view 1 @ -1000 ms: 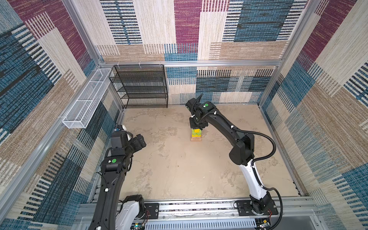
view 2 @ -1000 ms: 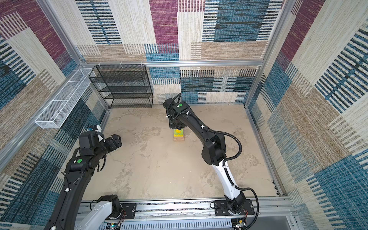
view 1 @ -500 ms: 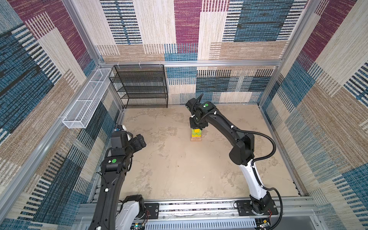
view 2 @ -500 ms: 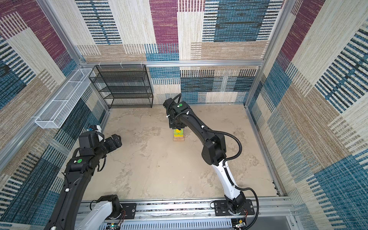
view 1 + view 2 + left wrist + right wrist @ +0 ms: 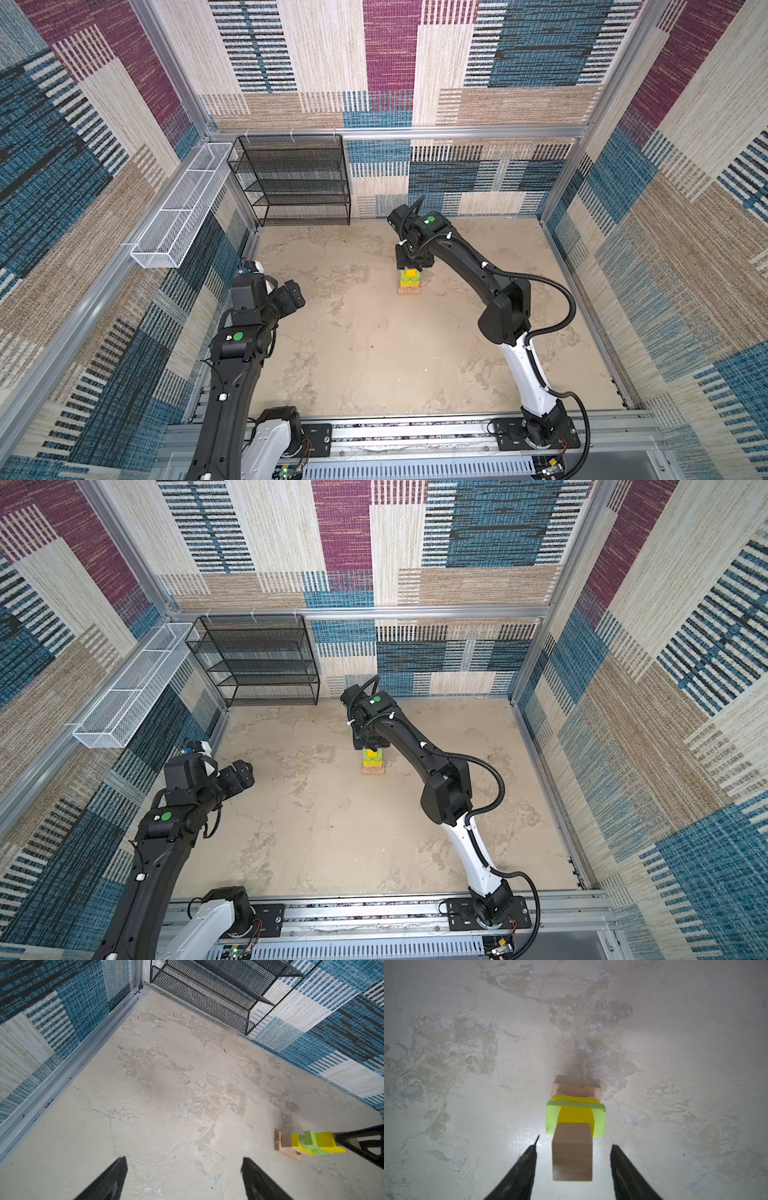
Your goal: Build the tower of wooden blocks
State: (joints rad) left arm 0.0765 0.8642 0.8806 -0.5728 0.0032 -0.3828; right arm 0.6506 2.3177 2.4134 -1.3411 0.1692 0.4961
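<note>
The wood block tower point(image 5: 409, 284) point(image 5: 372, 764) stands at the back middle of the floor. It has a tan base point(image 5: 577, 1089), a lime green bar point(image 5: 552, 1118) and a yellow cube point(image 5: 575, 1114), with a tan cube point(image 5: 572, 1159) on top. My right gripper point(image 5: 574, 1146) point(image 5: 409, 266) hangs straight over it, open, with a gap on each side of the tan cube. In both top views that gripper hides the tan cube. My left gripper point(image 5: 184, 1158) point(image 5: 297, 293) is open and empty, far left of the tower point(image 5: 307, 1144).
A black mesh shelf rack point(image 5: 291, 183) stands against the back wall at the left. A white wire basket point(image 5: 183, 208) hangs on the left wall. Patterned walls close in the floor on three sides, and a metal rail point(image 5: 415, 432) runs along the front.
The right gripper's jaws have spread apart and let go of the tan cube, which now rests on the tower. Neither arm has visibly moved.
</note>
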